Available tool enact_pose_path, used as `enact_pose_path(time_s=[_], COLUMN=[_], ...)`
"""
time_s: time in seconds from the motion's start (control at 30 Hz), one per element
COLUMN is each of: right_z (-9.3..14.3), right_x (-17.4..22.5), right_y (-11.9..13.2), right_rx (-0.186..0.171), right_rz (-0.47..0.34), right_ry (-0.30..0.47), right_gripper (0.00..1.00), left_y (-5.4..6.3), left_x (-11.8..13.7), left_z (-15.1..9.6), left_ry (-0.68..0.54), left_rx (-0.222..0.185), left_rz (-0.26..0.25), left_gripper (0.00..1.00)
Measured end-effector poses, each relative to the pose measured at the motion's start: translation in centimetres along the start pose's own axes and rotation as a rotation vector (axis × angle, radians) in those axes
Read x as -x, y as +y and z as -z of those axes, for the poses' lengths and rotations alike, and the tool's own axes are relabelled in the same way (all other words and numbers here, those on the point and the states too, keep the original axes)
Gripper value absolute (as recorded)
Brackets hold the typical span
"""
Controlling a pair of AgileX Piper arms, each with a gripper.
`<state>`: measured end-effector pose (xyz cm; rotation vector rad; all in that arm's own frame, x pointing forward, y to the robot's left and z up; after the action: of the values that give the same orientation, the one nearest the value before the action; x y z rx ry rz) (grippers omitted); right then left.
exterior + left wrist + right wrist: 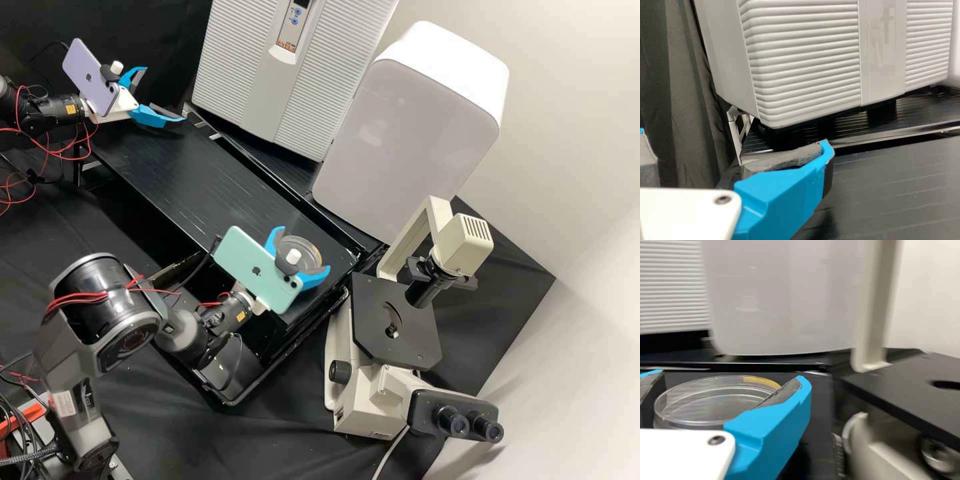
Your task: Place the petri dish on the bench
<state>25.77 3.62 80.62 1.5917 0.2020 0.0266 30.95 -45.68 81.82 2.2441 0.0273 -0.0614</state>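
Note:
At the upper left of the high view, my left gripper point(162, 94) is open with nothing between its fingers; in the left wrist view this gripper point(735, 150) also has its fingers wide apart. My right gripper point(303, 251) is shut on the clear round petri dish point(307, 247), over the bench's end nearest the microscope. The right wrist view has the dish point(715, 397) between the pads of that gripper point(731, 378), roughly level, with a yellow-orange mark on its rim. Whether its underside touches the bench top cannot be told.
The black bench point(193, 177) stretches between the two grippers. A ribbed white device point(267, 73) and a rounded white cabinet point(407, 133) stand behind it. Beside the right gripper is a microscope with a black stage point(400, 333). Red cables point(67, 152) hang at the left arm.

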Motion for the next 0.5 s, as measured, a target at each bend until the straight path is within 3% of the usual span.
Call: enact_pose_path(time_s=[0.23, 0.5], right_z=[1.4, 0.6], right_x=[-0.1, -0.4], right_y=[-1.8, -2.2], right_rx=[0.049, 0.043], right_rz=[0.051, 0.037], right_ry=[0.043, 0.015], right_gripper=[0.00, 0.00], left_y=[0.0, 0.0], left_x=[0.0, 0.0], left_z=[0.0, 0.0], left_ry=[0.000, 0.000], left_rx=[0.000, 0.000], left_rz=[0.000, 0.000], left_gripper=[1.00, 1.00])
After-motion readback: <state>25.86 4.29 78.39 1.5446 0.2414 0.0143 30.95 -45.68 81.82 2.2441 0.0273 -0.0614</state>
